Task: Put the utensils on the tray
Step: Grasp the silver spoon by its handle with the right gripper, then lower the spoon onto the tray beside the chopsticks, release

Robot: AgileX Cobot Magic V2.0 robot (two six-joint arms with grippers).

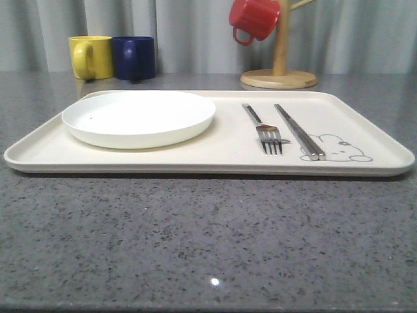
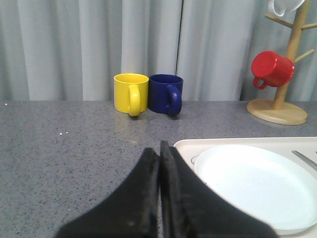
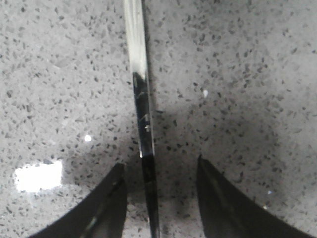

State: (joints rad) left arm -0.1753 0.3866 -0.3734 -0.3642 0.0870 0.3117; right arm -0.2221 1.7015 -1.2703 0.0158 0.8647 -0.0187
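Between my right gripper's (image 3: 157,198) spread fingers lies a slim silver utensil handle (image 3: 141,99), ungrasped. Left gripper (image 2: 159,163) sits pressed together, empty. Closing off-centre could skid the handle across the stone counter (image 3: 247,74).

No readable text, label, brand, number or sign anywhere I look. Only marking: grey rabbit line drawing (image 1: 335,147) printed on tray (image 1: 365,124), near its front right corner, partly covered by chopsticks (image 1: 300,132); no lettering legible beside it. Mugs, plate and cutlery plain, unmarked from my views.
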